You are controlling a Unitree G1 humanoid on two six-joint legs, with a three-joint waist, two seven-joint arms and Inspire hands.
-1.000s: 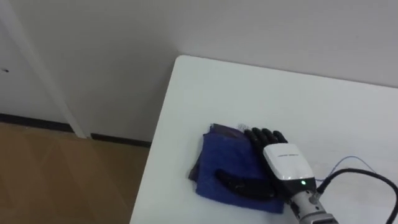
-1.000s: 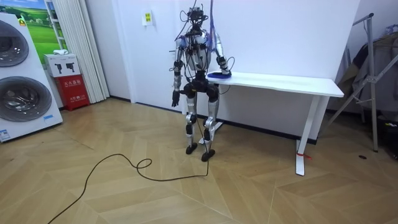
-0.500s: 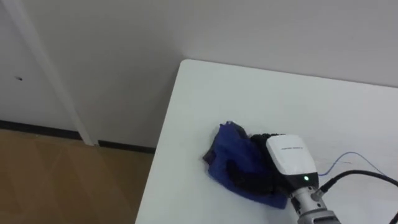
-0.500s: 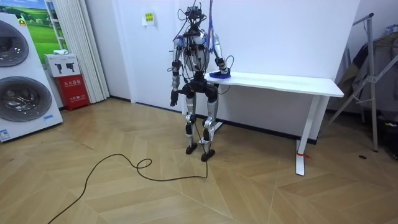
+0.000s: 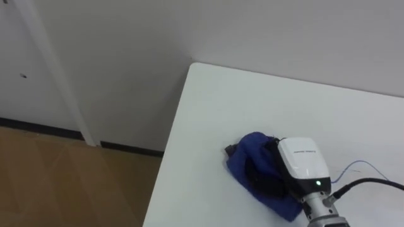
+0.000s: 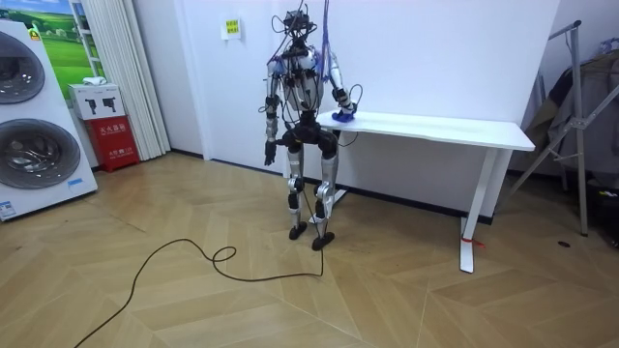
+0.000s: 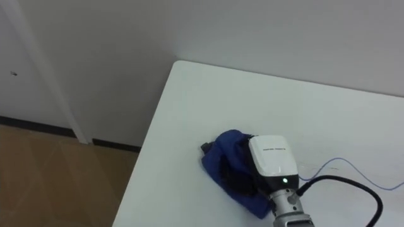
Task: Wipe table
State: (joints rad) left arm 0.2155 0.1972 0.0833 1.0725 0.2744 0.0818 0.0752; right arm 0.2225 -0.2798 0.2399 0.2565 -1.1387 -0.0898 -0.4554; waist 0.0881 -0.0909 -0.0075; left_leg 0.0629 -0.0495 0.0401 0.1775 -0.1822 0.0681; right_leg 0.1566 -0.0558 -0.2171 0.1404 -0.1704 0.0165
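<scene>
Blue cloth (image 5: 243, 157) sits on the white table (image 5: 265, 94), near the table's left edge and a bit in from the far-left corner, well short of the wall (image 5: 126, 57). It's bunched into a rumpled lump, not flat: dark blue, soft folds, rounded hump at the far-left end, a small dark corner poking out toward the table edge. Long axis runs diagonal, far-left to near-right, in line with the forearm; the hump end points toward the far-left corner. Right hand (image 5: 302, 165) is on top of the near-right half, white back of hand up, dark fingers (image 5: 259, 180) curled down into the folds and gripping the cloth. In the room view the robot stands upright at the table's end on the room view's left, right arm raised onto the tabletop, left hand (image 6: 270, 156) hanging at its side; can't tell how that hand is set. Wood floor (image 5: 63, 183) lies below the table edge.
</scene>
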